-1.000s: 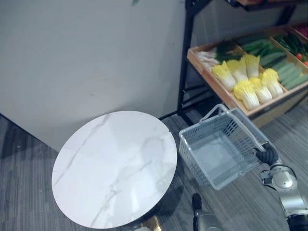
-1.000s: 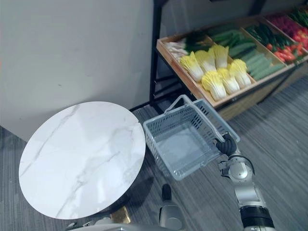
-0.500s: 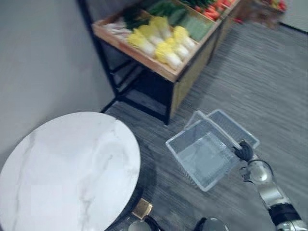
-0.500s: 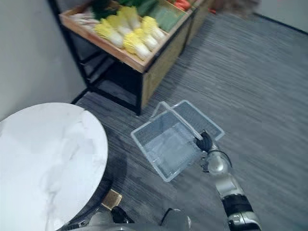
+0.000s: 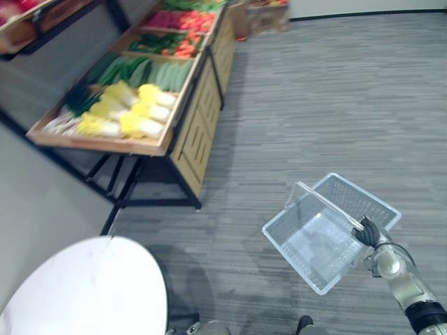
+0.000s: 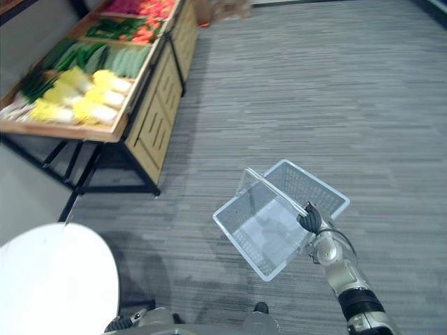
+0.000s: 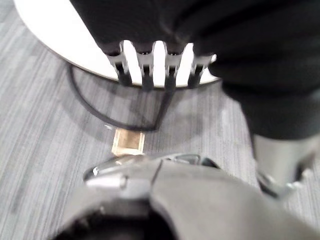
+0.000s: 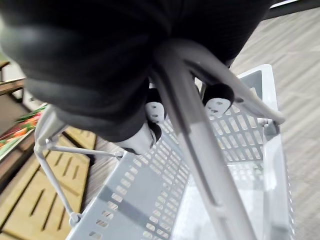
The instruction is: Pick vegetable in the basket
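An empty grey plastic basket [image 5: 290, 258] hangs tilted over the carpet at my right side. My right hand [image 5: 367, 232] is shut on its handle [image 8: 195, 135], with the dark-tipped fingers [image 8: 150, 112] curled round the bar. Vegetables lie on a wooden display shelf [image 5: 105, 145] at the upper left: yellow cabbages [image 5: 126, 115], green cucumbers [image 5: 140, 70] and red produce [image 5: 181, 21] further back. My left hand [image 7: 146, 70] hangs low beside the table with straight fingers and holds nothing.
A round white marble table [image 5: 84, 293] stands at the lower left. Under the display shelf is a wooden cabinet [image 5: 199, 118] on a black metal frame. Grey carpet [image 5: 335, 105] stretches open ahead and to the right.
The camera has swung round: the shelf now lies at the upper left and the table in the lower left corner. The basket stays in my right hand.
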